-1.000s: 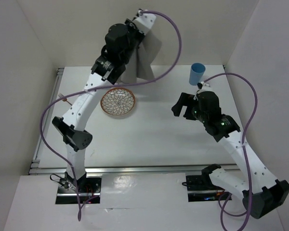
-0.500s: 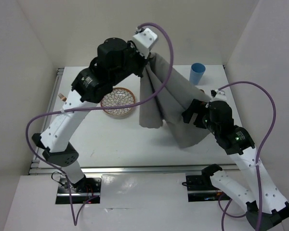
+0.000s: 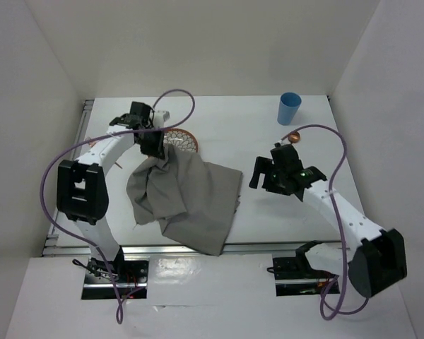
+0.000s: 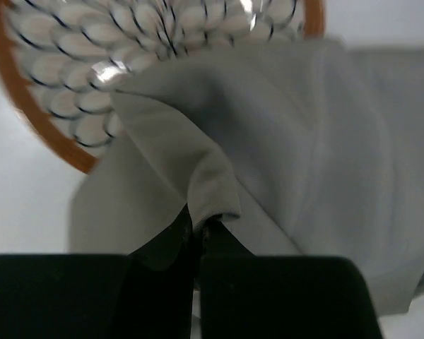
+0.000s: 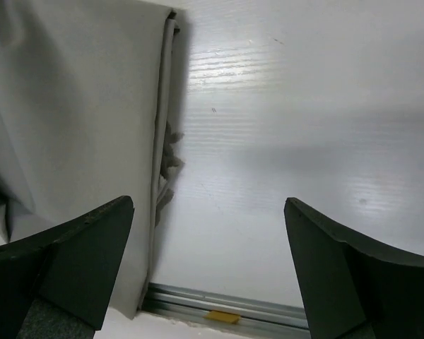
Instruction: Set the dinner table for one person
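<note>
left gripper (image 4: 198, 232) clenched on grey placemat (image 3: 198, 201), cloth half-covering patterned plate (image 4: 56, 78); right gripper (image 5: 208, 205) splayed, empty, above dinner table (image 3: 233, 127)

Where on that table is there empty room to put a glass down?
Bare dinner table lies between the plate and the blue cup at the far side. The left is crowded: the grey cloth, pinched by the left gripper, overlaps the plate.

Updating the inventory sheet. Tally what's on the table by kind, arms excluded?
Cloth, grey: 1
Plate, patterned, partly under the cloth: 1
Cup, blue: 1
Small copper round thing, too small to identify: 1
Utensil, copper-coloured, partly hidden under the left arm: 1
Total: 5
</note>
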`<state>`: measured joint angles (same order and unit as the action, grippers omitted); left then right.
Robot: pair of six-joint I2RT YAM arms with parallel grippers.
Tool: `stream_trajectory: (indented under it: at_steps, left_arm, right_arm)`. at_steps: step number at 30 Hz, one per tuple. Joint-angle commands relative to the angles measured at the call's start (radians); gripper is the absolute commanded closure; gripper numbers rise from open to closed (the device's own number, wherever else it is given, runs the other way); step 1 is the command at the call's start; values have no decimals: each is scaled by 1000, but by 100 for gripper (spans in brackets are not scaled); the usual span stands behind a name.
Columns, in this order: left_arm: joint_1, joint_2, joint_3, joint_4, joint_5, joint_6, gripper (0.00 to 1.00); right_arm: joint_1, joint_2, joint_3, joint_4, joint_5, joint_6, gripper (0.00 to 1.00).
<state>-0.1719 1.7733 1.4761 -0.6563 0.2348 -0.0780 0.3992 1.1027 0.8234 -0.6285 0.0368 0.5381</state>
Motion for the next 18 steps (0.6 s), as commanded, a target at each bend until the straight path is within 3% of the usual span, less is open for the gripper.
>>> stream_trajectory:
  at_steps: [1,9,16,18]
  left_arm:
    - [-5,-15,-66,33,130,37,100]
    - [25,-78,-160,78,107,55,100]
    - [34,-117,-178,78,74,64,100]
    - [34,-129,-178,78,63,64,100]
  right_arm:
    - [1,116,-3,168,-58,-4,5]
    - [1,495,75,420,-130,-3,6]
    - [1,663,123,507,-179,-3,9]
    - [1,677,123,529,-179,-3,19]
